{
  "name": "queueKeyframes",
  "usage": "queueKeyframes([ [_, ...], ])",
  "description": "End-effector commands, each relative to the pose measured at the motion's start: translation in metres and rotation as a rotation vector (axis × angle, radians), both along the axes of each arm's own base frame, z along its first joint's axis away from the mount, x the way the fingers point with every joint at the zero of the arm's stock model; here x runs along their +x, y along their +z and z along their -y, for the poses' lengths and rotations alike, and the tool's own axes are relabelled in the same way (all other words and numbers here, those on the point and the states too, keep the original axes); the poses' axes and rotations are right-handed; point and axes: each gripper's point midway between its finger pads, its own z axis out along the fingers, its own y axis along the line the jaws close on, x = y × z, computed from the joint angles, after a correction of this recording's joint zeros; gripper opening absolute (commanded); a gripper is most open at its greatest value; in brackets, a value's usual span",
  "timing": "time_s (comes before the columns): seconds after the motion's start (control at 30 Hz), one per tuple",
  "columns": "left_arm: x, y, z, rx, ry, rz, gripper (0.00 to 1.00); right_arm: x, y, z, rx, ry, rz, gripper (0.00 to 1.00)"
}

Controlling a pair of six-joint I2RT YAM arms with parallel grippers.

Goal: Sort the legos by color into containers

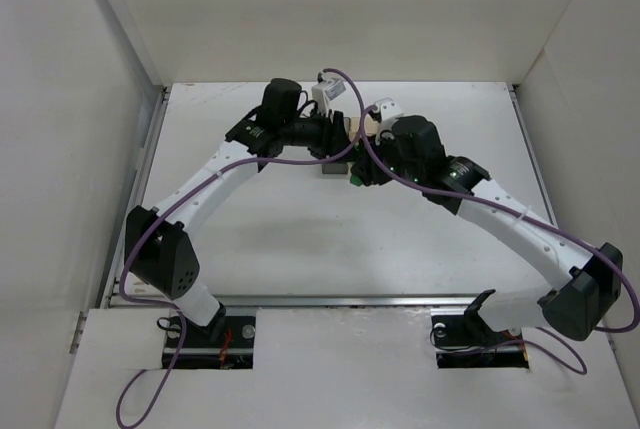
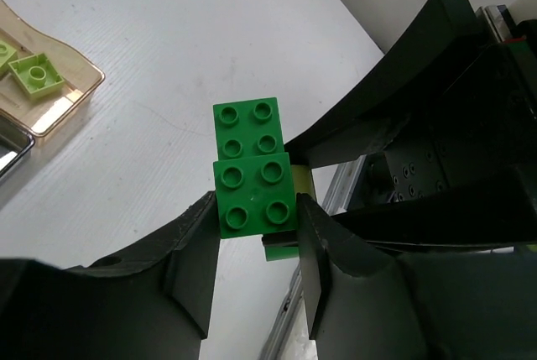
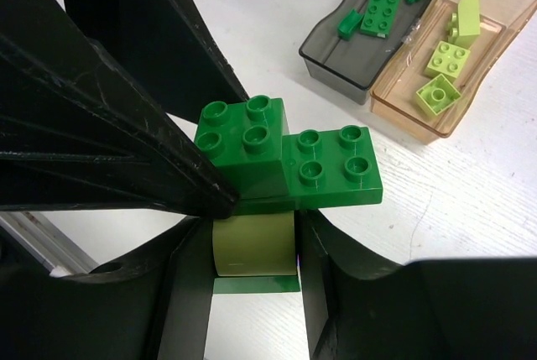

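Here, joined legos (image 3: 331, 167) need separating.
The left pincer (image 2: 256, 221) clamps the green bricks (image 2: 252, 192), the right pincer (image 3: 250, 234) clamps the pale brick (image 3: 256, 253) at lower centre; pull straight apart.

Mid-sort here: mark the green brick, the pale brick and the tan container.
green brick (image 2: 256, 194), left wrist view, studded top face.
pale brick (image 3: 254, 245), right wrist view, smooth side face.
tan container (image 3: 407, 118), right wrist view, near wall.
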Motion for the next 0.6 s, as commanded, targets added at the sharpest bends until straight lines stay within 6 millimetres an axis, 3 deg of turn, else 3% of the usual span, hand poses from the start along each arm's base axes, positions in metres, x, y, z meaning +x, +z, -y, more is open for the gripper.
queueKeyframes([
  [0.0, 0.01, 0.03, -0.002, -0.051, 0.023, 0.05, 0.0, -0.002, -0.024, 0.003, -0.03, -0.03, -0.051, 0.0],
  [0.1, 0.023, 0.044, -0.009, -0.067, 0.071, 0.08, 0.0, -0.009, -0.051, 0.008, -0.057, -0.045, -0.118, 0.0],
  [0.13, 0.028, 0.041, -0.011, -0.059, 0.077, 0.08, 0.0, -0.013, -0.069, 0.011, -0.081, -0.051, -0.156, 0.0],
  [0.23, 0.028, 0.045, -0.011, -0.058, 0.073, 0.095, 0.0, -0.019, -0.087, 0.012, -0.076, -0.057, -0.196, 0.0],
  [0.43, 0.031, 0.037, -0.011, -0.043, 0.079, 0.089, 0.0, -0.021, -0.096, 0.012, -0.076, -0.069, -0.218, 0.0],
  [0.57, 0.032, 0.032, -0.014, -0.021, 0.091, 0.085, 0.0, -0.021, -0.113, 0.016, -0.117, -0.085, -0.247, 0.0],
])
